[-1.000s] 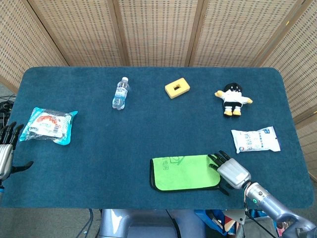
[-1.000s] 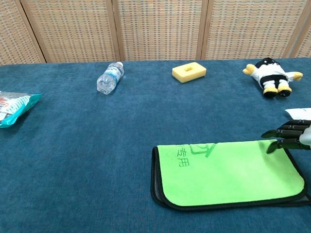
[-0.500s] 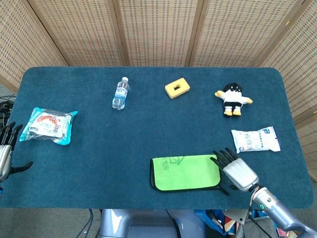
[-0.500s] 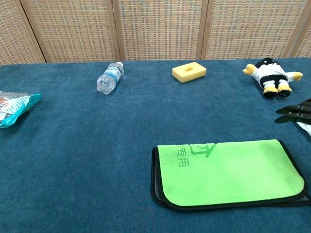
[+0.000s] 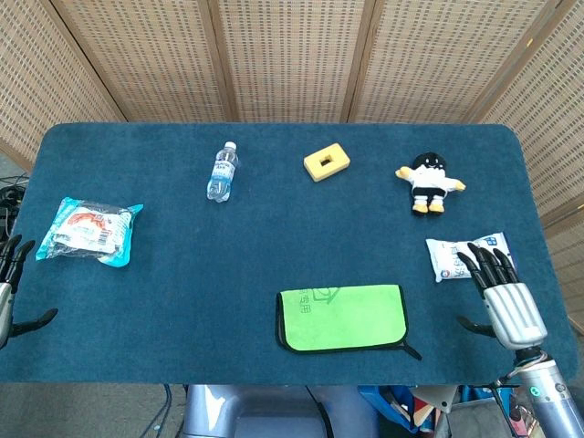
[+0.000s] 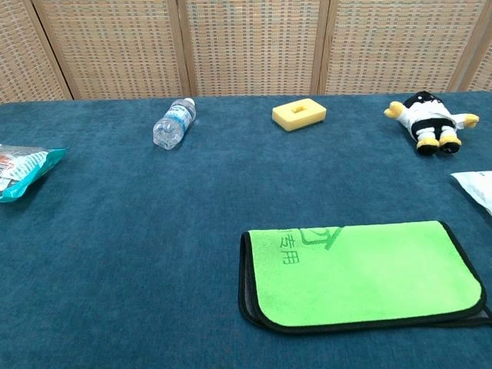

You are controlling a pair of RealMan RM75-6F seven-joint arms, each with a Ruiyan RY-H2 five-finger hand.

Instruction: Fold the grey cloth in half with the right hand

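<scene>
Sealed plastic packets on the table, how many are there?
2. A blue snack packet lies near the table's left edge, and a white packet lies near the right edge, just beyond the right hand. None seems hidden.

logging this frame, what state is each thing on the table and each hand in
cloth: folded in half, lying flat, green side up
water bottle: lying on its side, cap on
snack bag: lying flat
white packet: lying flat
plush toy: on its back
yellow block: lying flat
right hand: open, holding nothing
left hand: open, holding nothing
</scene>
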